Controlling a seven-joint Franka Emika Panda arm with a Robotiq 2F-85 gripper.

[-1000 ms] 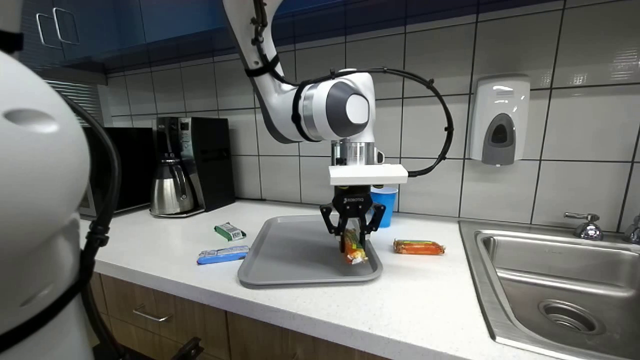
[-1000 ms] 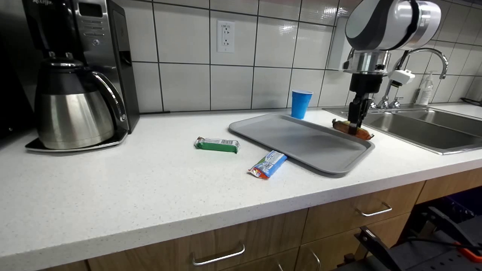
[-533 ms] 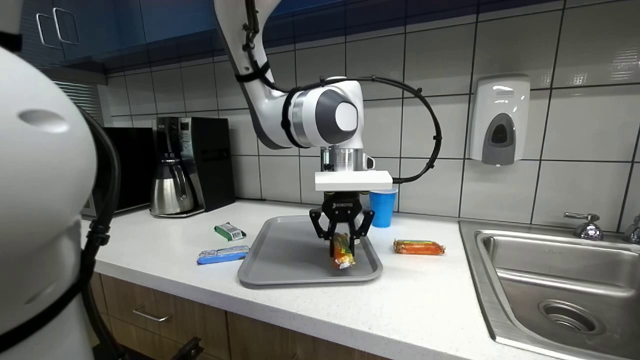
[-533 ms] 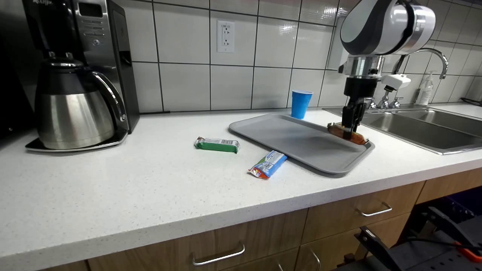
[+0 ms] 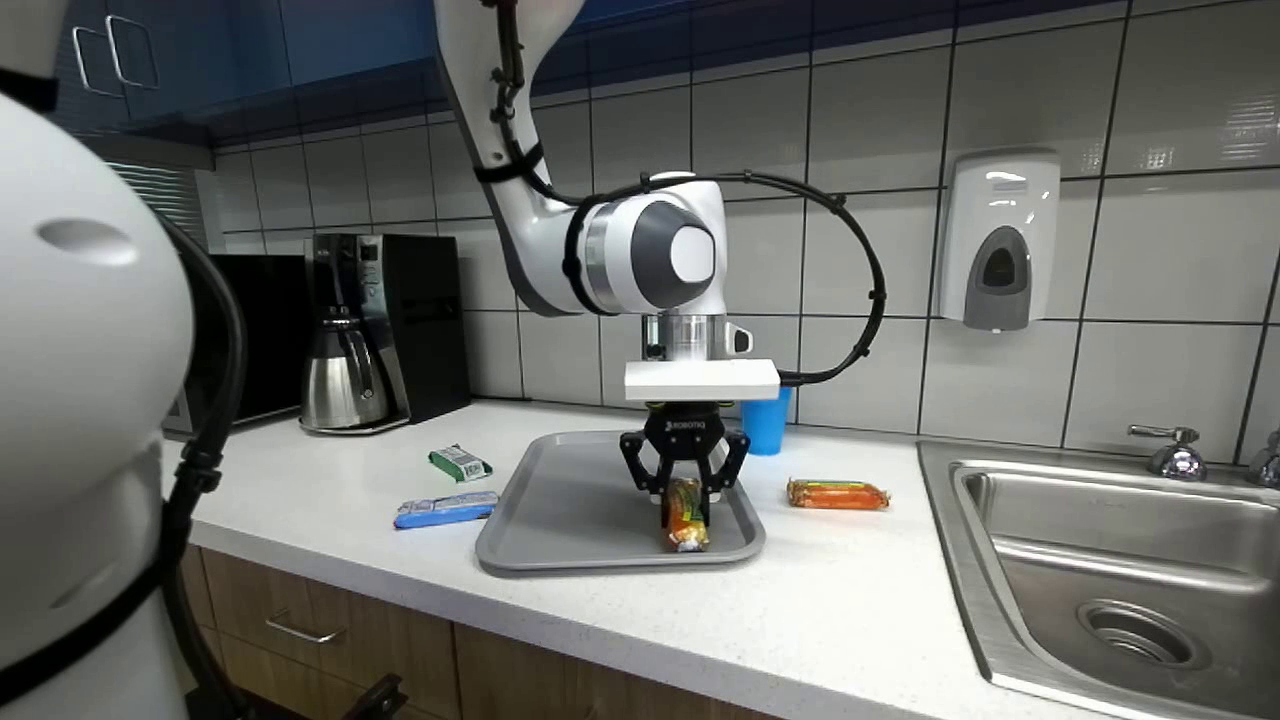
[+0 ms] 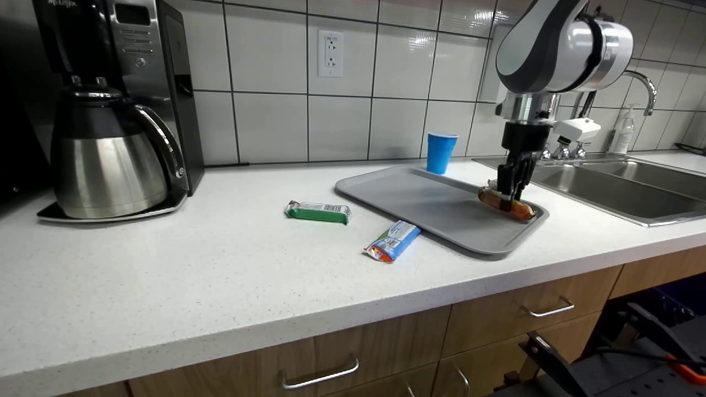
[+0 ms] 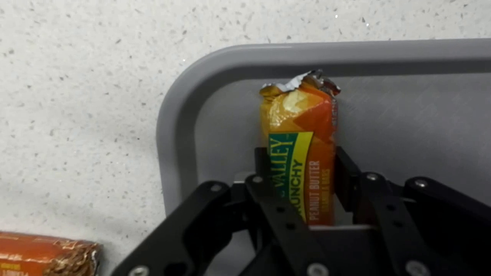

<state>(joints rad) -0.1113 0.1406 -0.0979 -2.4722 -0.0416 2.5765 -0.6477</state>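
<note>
Claw (image 7: 301, 168) clamped on orange peanut butter bar (image 7: 299, 115), over grey tray (image 7: 414, 130) near corner; contact with tray unclear. Second orange bar (image 5: 838, 494) on bench (image 5: 850, 590) beside tray. Blue cup (image 6: 440, 153) nearby.

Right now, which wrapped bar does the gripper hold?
The orange bar over the gray tray; the second orange bar, blue bar and green bar lie on the counter, outside the gripper.
</note>
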